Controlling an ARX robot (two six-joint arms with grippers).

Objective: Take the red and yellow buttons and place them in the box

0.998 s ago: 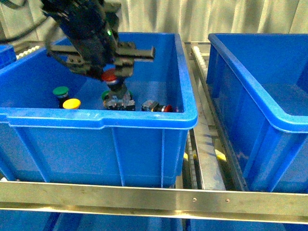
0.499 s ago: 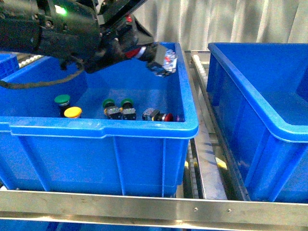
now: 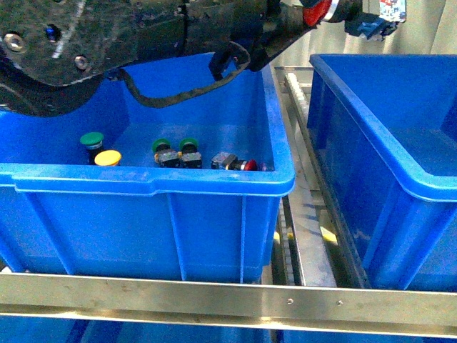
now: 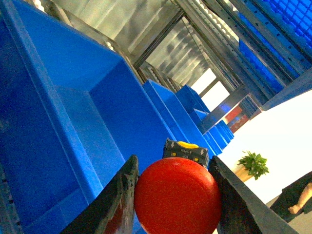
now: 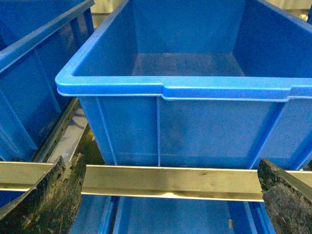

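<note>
My left gripper (image 3: pixel 335 11) is shut on a red button (image 3: pixel 316 10), held high at the top of the front view, about over the near-left rim of the right blue box (image 3: pixel 357 107). In the left wrist view the red cap (image 4: pixel 177 197) fills the space between the dark fingers (image 4: pixel 119 200), with its grey body behind. In the left blue bin (image 3: pixel 143 179), a yellow button (image 3: pixel 108 157) stands at the left and a second red button (image 3: pixel 246 165) lies on its side. My right gripper (image 5: pixel 168 195) is open and empty, facing a blue box (image 5: pixel 165 90).
Three green-capped buttons (image 3: pixel 91 138) (image 3: pixel 161 146) (image 3: pixel 188 145) stay in the left bin. A roller track (image 3: pixel 296 93) runs between the two bins. A steel rail (image 3: pixel 228 296) crosses in front, and shows between the right fingers as the rail (image 5: pixel 170 175).
My left arm has lifted the red button out of the left bin and carried it up and to the right, past that bin's right wall.
</note>
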